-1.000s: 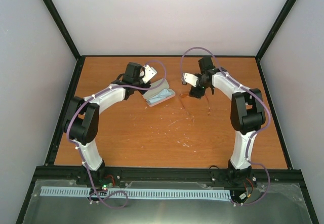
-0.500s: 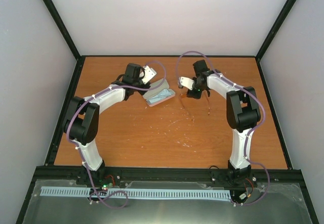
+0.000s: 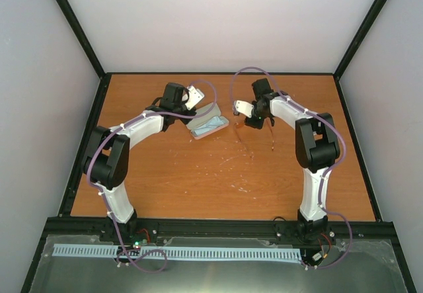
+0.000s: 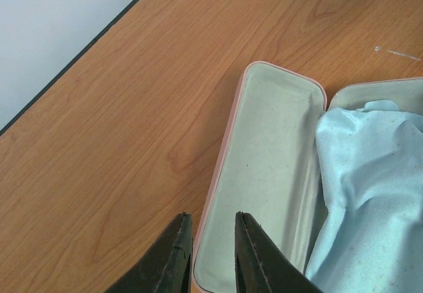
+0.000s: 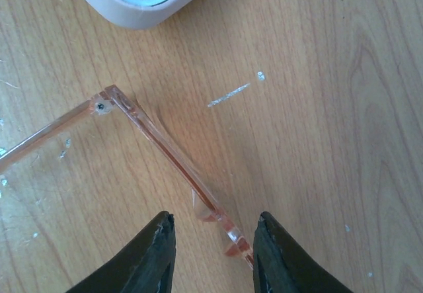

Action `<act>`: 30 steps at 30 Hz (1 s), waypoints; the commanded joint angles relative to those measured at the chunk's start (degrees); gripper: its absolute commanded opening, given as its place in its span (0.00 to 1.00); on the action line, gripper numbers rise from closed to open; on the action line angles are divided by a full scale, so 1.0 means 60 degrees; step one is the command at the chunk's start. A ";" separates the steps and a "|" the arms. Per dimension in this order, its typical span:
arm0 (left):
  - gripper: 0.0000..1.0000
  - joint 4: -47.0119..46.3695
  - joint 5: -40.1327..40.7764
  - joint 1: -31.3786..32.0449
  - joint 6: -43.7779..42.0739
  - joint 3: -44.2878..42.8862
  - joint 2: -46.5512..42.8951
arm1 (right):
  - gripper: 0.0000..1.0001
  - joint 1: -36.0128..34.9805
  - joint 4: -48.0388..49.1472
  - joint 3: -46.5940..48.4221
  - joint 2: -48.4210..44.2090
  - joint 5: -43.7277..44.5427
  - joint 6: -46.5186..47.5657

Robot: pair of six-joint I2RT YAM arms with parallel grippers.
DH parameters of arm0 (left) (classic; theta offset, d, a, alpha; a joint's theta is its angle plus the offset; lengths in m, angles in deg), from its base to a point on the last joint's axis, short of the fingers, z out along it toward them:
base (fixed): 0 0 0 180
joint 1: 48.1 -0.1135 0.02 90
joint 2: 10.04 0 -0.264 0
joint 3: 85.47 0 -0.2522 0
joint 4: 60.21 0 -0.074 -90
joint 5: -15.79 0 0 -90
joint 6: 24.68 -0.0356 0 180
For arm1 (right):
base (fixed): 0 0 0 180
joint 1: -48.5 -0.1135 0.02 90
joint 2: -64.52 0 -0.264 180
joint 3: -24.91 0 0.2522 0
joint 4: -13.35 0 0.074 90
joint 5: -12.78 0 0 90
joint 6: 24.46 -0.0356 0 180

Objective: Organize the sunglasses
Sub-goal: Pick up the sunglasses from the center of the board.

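The sunglasses (image 5: 165, 153) are seen lying flat on the table (image 4: 132, 127), just at 4 o'clock of the case (image 4: 271, 167) in the top view, a little to the 2 o'clock side of the table's middle. In the right wrist view the front bar is seen running from a corner hinge at 10 o'clock down toward 5 o'clock, and one slim arm is seen leaving that hinge toward 8 o'clock and passing out of view. The right claw (image 5: 213, 221) is held low over the middle of that bar, its two fingers parted to either side of it with wood visible on both sides; nothing is gripped by it. A corner of the case is seen at 11 o'clock of this claw, apart from the glasses. The case is pink outside and grey inside, and lies open on the table. A light-blue cloth (image 4: 370, 194) is bunched in it on the 3 o'clock side in the left wrist view, leaving the other half bare. The left claw (image 4: 211, 217) is set astride the case's pink rim at its near corner, its fingers only narrowly parted; whether the rim is touched by them cannot be told.
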 commanded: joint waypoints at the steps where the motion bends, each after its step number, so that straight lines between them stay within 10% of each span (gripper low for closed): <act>1: 0.21 -0.0006 0.0003 -0.0074 -0.0048 -0.0043 -0.0275 | 0.32 -0.0027 0.0116 -0.0025 0.0401 0.0016 -0.0026; 30: 0.21 -0.0207 -0.0205 -0.0076 -0.0042 -0.0124 -0.0303 | 0.03 0.0017 -0.0518 -0.0601 -0.0140 0.0156 0.0038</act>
